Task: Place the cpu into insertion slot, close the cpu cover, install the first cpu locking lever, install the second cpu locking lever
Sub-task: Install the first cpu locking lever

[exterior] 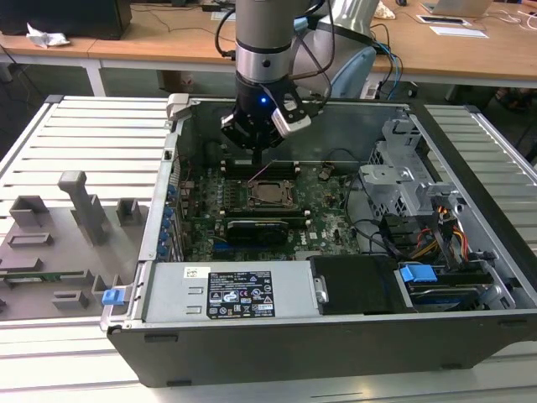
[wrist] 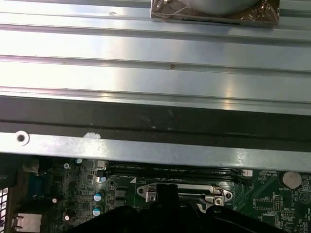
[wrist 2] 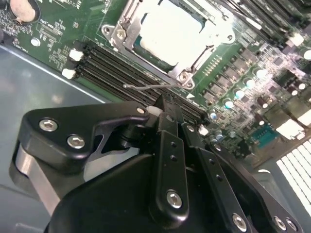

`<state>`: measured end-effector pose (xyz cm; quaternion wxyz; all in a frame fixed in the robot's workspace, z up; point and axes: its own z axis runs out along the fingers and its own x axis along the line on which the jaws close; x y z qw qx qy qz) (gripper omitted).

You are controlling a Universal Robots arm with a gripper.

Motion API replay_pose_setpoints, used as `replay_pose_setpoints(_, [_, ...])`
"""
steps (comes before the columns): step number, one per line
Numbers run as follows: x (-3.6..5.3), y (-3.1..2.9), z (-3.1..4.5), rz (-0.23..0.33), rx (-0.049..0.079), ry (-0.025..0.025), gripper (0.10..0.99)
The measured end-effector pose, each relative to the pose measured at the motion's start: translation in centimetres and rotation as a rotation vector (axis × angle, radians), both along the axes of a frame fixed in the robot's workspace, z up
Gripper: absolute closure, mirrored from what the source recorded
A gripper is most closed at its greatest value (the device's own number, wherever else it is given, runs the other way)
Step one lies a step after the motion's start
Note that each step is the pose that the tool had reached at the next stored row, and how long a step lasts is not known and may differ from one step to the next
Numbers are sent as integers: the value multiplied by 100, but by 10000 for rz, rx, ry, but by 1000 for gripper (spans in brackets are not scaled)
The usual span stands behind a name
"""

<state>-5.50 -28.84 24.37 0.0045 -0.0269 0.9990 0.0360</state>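
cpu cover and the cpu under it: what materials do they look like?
The cpu cover: looks like bare stamped metal, silvery with a bright sheen, thin frame, screws at its corners. The cpu: seems to have a metal lid, pale and glaring under the light; finish hard to judge.

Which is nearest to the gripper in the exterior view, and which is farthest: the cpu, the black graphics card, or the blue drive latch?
1. The cpu: in its socket mid-board, just below the gripper.
2. The black graphics card: beyond the cpu, toward the power supply.
3. The blue drive latch: far off toward the exterior view's right, near the front corner.
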Motion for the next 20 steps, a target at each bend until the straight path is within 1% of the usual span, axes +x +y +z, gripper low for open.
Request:
replay_pose_setpoints(2, [6, 1, -16, 238, 0, 0, 980])
replay_pose_setpoints(4, [25, 2, -24, 318, 0, 1, 980])
replay_pose_setpoints(12, [128, 6, -55, 317, 0, 1, 980])
replay_pose_setpoints(20, [183, 9, -114, 318, 1, 1, 980])
